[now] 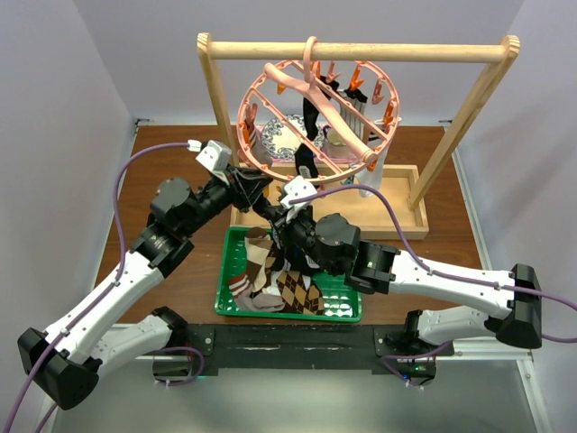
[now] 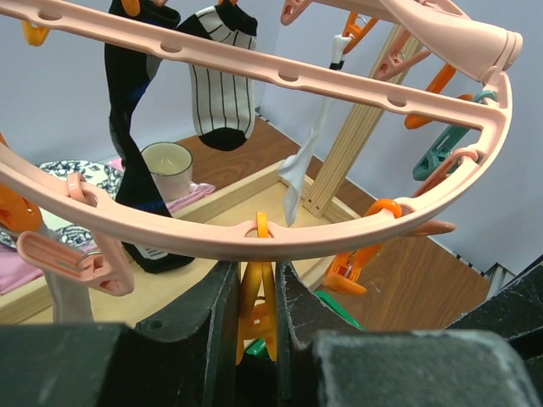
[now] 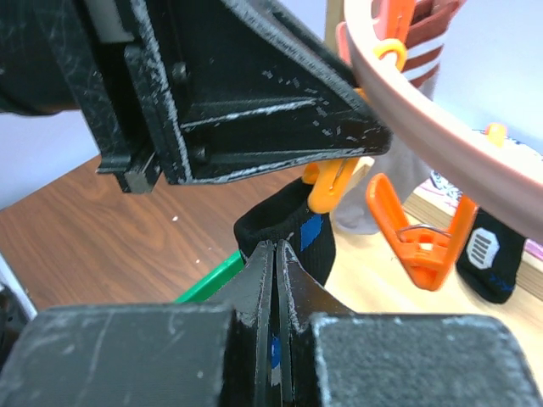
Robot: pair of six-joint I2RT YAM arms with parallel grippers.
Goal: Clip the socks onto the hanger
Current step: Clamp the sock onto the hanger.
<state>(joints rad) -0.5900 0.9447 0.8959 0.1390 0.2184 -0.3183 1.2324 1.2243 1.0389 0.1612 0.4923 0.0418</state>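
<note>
Under the near rim of the hanger, I see my left gripper clenched on an orange clip, my right gripper pinched shut on a black sock just below it. Hung socks crowd behind; spare socks lie in the green tray underneath.

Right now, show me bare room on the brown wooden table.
Bare brown wooden table lies right of the light wooden rack base, beyond the right arm, and between the green plastic tray and left arm. Crowded under the pink ring hanger.
</note>
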